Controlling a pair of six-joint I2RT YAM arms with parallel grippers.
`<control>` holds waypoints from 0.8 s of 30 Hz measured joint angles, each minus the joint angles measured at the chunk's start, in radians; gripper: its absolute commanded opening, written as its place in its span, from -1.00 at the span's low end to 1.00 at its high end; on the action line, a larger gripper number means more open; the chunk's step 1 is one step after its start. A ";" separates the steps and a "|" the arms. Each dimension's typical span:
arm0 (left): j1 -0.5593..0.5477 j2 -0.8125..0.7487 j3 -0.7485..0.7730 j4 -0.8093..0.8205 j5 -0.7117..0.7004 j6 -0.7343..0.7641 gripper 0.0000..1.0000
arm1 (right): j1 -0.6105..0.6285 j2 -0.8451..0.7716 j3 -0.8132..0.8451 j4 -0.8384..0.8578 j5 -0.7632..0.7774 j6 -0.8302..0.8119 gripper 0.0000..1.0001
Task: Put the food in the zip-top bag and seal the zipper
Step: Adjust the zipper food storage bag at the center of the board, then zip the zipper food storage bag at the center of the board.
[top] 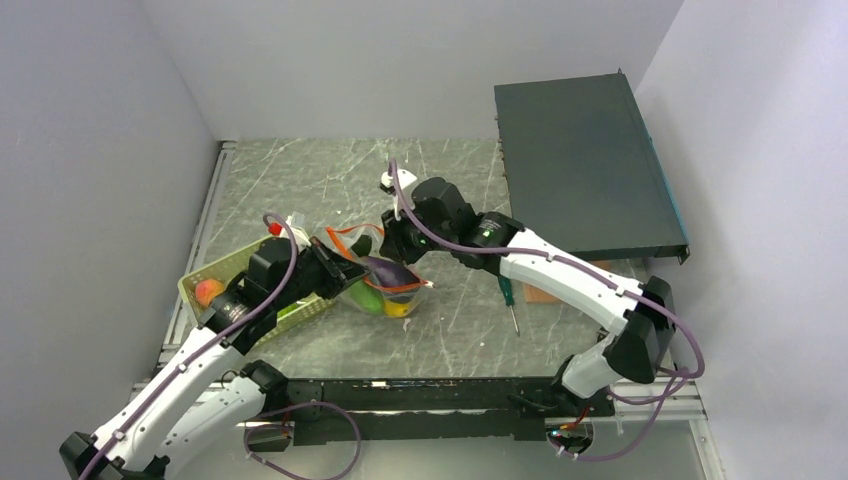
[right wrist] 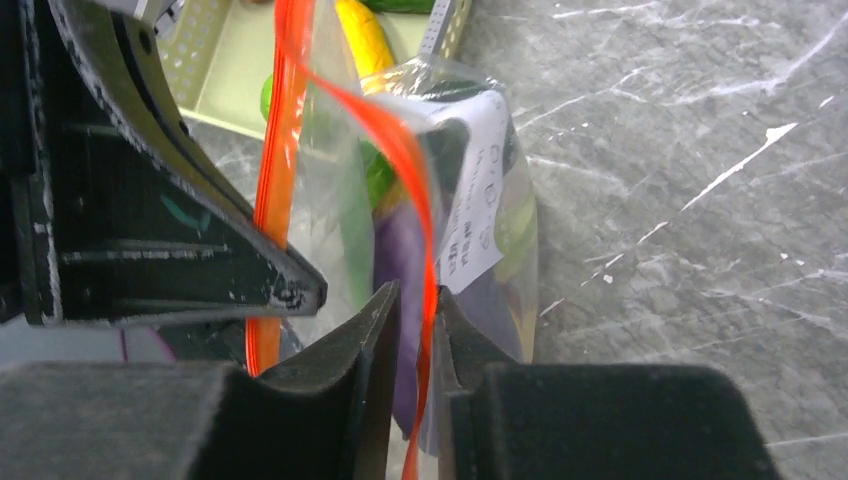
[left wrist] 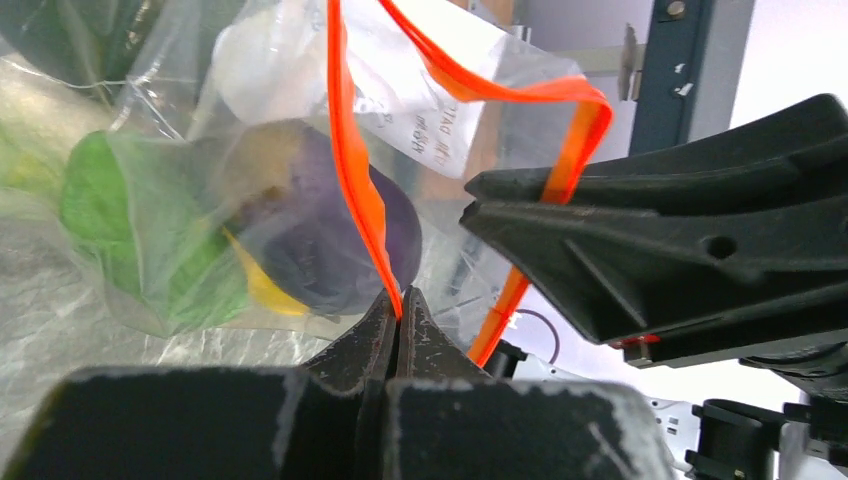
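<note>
Orange zipper [left wrist: 353, 185] pinched in left tool [left wrist: 399, 303]; right tool [right wrist: 415, 305] slightly parted.

Robotics lab cell, plain white walls [top: 100, 150], marbled tabletop [top: 330, 180], dark rack-mount unit [top: 585, 165], aluminium rails [top: 208, 215]

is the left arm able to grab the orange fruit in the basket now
Probably not yet: the left end effector is shut on the zipper. The fruit lies uncovered in the basket beside that arm, but the arm must release and move over to it first.

Light green slatted plastic basket [top: 195, 283] is sitting left on the grey marbled table [top: 330, 190]; green-handled screwdriver [top: 509, 300] is lying beside a dark flat metal case [top: 585, 165].
</note>
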 measured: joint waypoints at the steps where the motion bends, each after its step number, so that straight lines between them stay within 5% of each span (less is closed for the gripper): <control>1: 0.000 -0.005 0.005 0.000 -0.002 0.000 -1.00 | 0.000 -0.008 -0.006 -0.001 -0.011 -0.003 -0.40; 9: 0.000 0.019 0.034 -0.003 0.002 0.006 -1.00 | -0.013 -0.186 -0.103 -0.003 -0.077 -0.077 0.54; 19: 0.000 0.032 0.058 -0.003 0.002 0.013 -1.00 | -0.032 -0.398 -0.314 0.000 -0.069 -0.255 0.59; 24: 0.000 0.035 0.058 -0.005 0.002 0.021 -1.00 | -0.033 -0.402 -0.381 0.036 -0.035 -0.298 0.43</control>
